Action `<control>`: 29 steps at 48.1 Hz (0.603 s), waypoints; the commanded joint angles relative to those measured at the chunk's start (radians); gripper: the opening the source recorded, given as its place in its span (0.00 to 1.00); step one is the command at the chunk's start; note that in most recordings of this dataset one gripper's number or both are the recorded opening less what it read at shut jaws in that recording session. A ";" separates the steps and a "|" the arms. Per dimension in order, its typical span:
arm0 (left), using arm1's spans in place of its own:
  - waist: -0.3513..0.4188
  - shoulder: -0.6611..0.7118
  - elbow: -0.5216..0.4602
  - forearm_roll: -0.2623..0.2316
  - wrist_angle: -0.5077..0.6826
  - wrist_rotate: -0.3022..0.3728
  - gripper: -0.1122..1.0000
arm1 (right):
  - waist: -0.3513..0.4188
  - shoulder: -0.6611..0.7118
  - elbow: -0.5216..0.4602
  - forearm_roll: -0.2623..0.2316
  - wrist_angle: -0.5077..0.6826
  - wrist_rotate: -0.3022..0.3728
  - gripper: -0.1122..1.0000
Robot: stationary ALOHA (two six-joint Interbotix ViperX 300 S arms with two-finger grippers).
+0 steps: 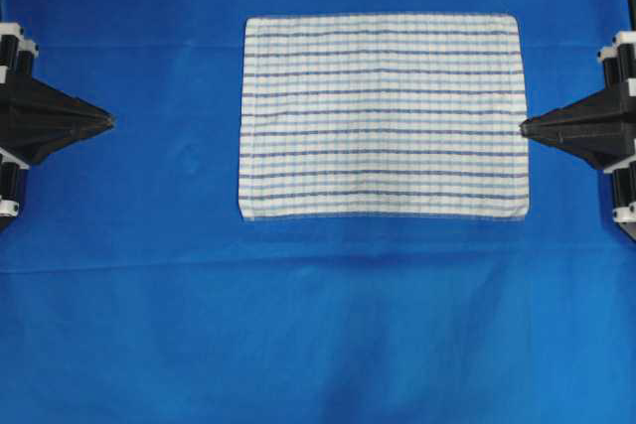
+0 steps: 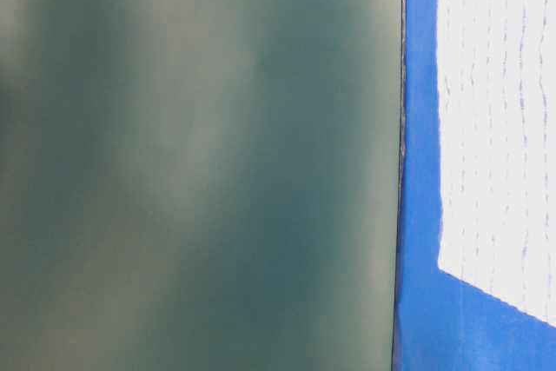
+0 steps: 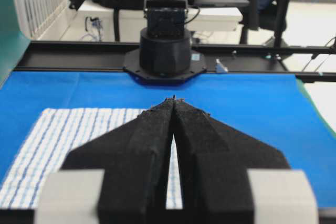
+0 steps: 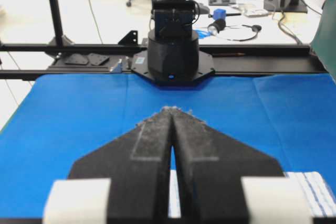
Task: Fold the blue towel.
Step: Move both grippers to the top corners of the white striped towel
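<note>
The blue towel (image 1: 384,116), white with thin blue check stripes, lies flat and unfolded on the blue table cloth (image 1: 298,325). My left gripper (image 1: 110,121) is at the left side, well apart from the towel's left edge, shut and empty. At the right, my right gripper (image 1: 524,128) is shut with its tip right at the towel's right edge, holding nothing. The left wrist view has the shut jaws (image 3: 174,99) above the towel (image 3: 63,140). From the right wrist, the shut gripper (image 4: 171,109) hides most of the towel (image 4: 315,187). The towel (image 2: 499,128) fills the right side of the table-level view.
The plain blue table cloth covers the whole table. The opposite arm's base (image 3: 165,51) stands at the far table edge in the left wrist view, and another base (image 4: 172,51) in the right wrist view. A dark green panel (image 2: 200,162) fills most of the table-level view.
</note>
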 commanded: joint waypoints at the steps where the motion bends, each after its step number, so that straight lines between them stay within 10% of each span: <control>1: 0.012 0.043 -0.057 -0.018 -0.026 0.011 0.10 | -0.025 0.002 -0.041 0.005 -0.005 -0.008 0.10; 29: 0.310 0.518 -0.201 -0.021 -0.104 0.000 0.16 | -0.400 0.032 -0.094 0.015 0.347 0.034 0.10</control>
